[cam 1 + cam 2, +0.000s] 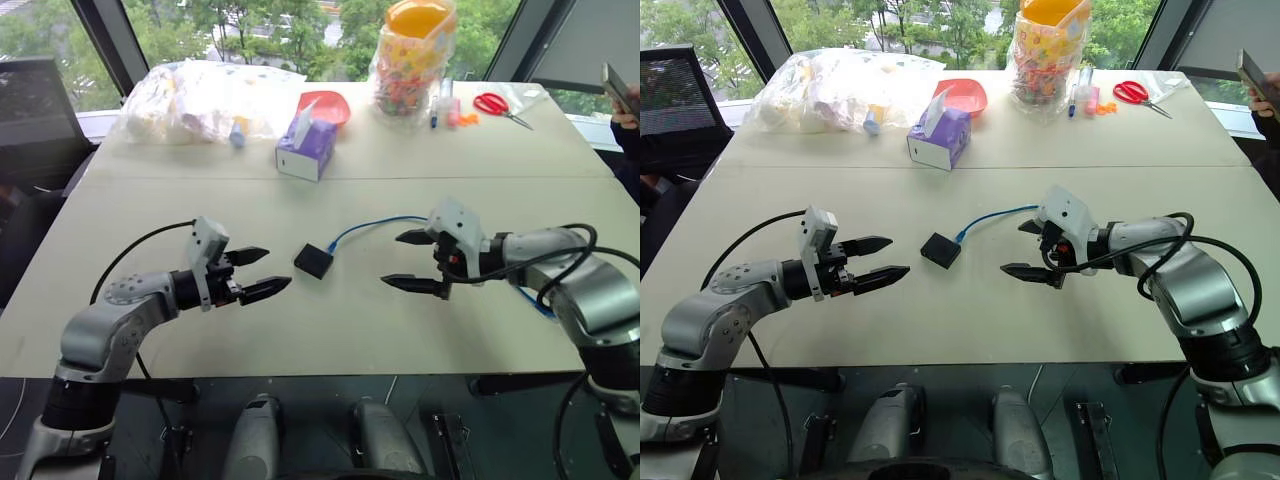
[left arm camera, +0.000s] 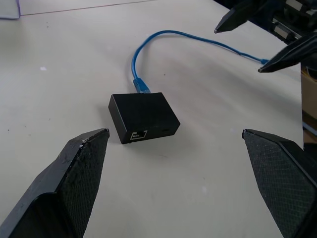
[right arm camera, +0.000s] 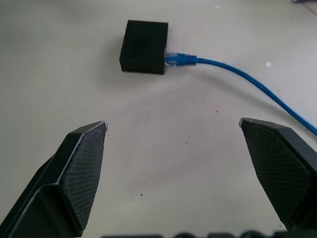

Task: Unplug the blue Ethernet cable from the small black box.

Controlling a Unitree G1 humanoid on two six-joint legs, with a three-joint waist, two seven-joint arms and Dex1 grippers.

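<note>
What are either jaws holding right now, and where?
Nothing. Left gripper and right gripper are open, flanking the small black box; blue Ethernet cable plugged in.

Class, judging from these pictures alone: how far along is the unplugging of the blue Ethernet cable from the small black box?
Done: nothing yet; the blue Ethernet cable is still plugged into the small black box, which lies on the table.
In hand: the left tool and right tool hang open on either side of the box, touching nothing.
Left: steady the box, grip the plug, pull it out.

The blue Ethernet cable [image 1: 375, 224] disappears behind the right end effector [image 1: 407, 260], its far end hidden.
</note>
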